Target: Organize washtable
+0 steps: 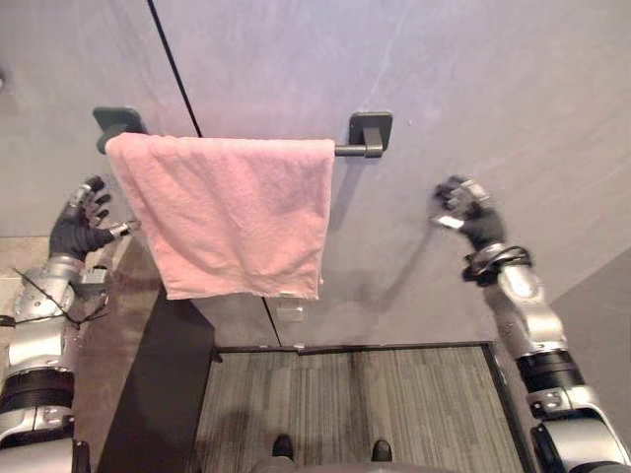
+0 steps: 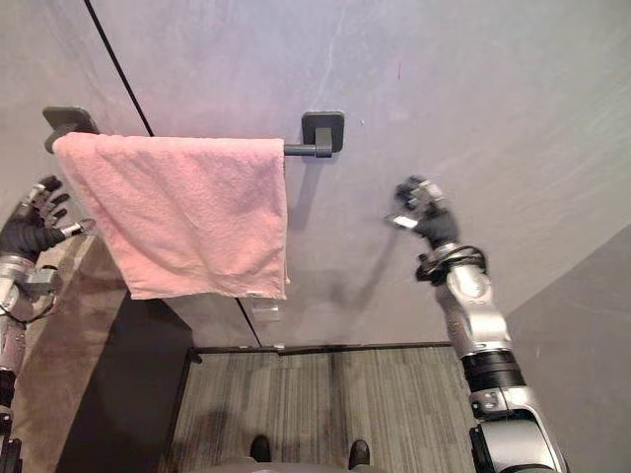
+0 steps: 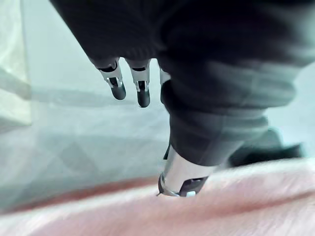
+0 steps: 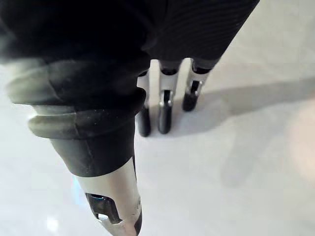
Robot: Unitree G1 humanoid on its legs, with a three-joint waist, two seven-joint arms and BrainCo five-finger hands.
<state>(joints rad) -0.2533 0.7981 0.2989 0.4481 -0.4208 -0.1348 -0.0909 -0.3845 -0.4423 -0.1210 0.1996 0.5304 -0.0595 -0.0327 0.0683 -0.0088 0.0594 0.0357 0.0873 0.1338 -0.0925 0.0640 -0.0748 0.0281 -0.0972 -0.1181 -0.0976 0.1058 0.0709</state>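
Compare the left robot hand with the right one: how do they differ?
The left robot hand sits close beside the hanging pink cloth towel; the right robot hand is well clear of it. The left is above a brown ledge; the right faces bare grey wall. Both are open, empty.

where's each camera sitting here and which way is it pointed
Left eye view: on the head, facing the grey wall where the pink towel hangs on the towel bar; the left hand and right hand are raised either side, both open.
Right eye view: beside it, same scene and the same two arms.
Left wrist view: on the left wrist, looking along its own hand at the wall, with the towel close by the thumb.
Right wrist view: on the right wrist, looking along its own hand at the wall.
Shared: both eye views and the left wrist view show the towel.
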